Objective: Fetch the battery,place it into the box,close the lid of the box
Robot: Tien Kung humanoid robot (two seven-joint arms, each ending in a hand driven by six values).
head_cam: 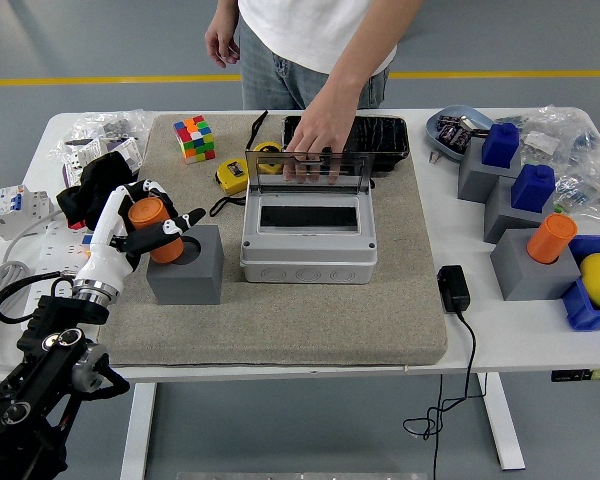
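— What was the left hand (145,225) doing?
— Its fingers were curled tight around the orange cylindrical battery (156,227), which tilted just above the grey block holder (186,267), at the holder's ten o'clock.
— And the grey plastic box (308,232)?
— At three o'clock from the holder, on the beige mat (280,320). A person's hand (318,145) held its clear lid (306,168) upright at twelve o'clock.

Mat (280,320) bare between gray block (185,265) and box (308,240), passable at 3 o'clock of block. Box opening uncovered; lid (307,165) stands upright at its 12 o'clock edge, person's hand (315,150) on it. Tape measure (232,176) and strap crowd box's 10 o'clock.
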